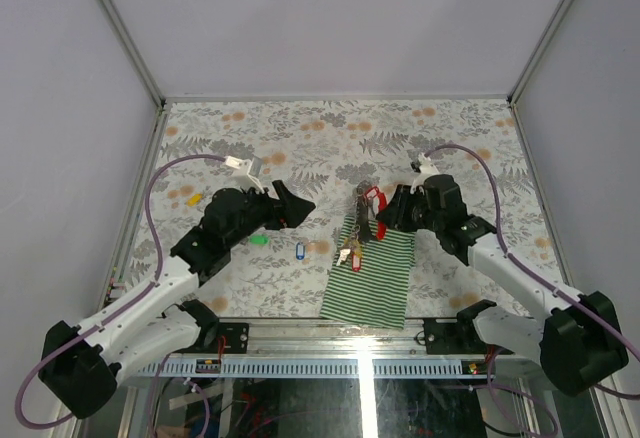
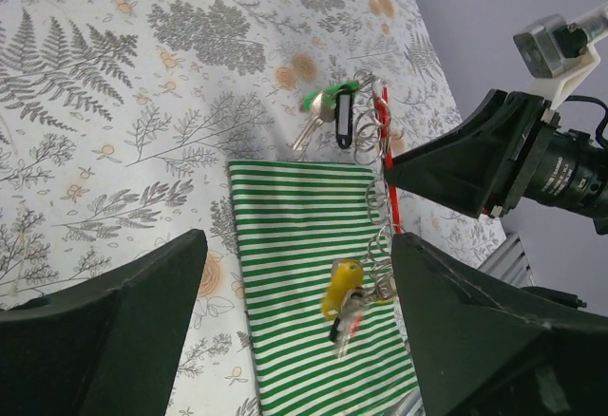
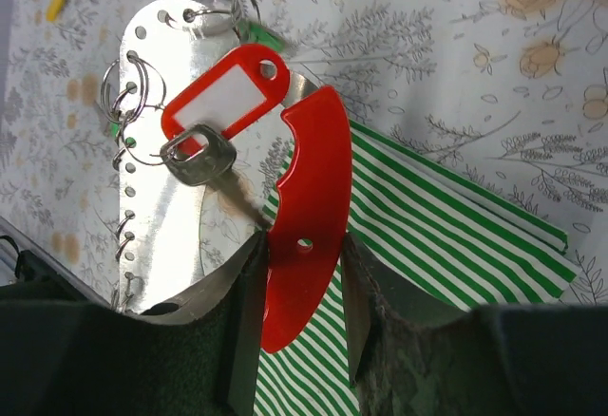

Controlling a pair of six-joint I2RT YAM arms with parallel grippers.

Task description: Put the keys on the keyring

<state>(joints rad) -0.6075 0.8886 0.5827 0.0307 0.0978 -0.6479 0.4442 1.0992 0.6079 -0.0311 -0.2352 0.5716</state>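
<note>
Slippage was the risk: the right end effector [image 3: 302, 269] clamped the keyring [image 3: 166, 226] by its red clip [image 3: 312, 164] over the striped cloth [image 3: 456, 236], a narrow pinch that might swivel. The left end effector [image 2: 296, 245] hung wide open, empty, near a loose blue-tagged key [image 1: 298, 250].

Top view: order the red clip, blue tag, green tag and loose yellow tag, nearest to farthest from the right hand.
1. Red clip, in the right hand.
2. Blue tag, left of the cloth.
3. Green tag, farther left.
4. Yellow tag, far left.
</note>
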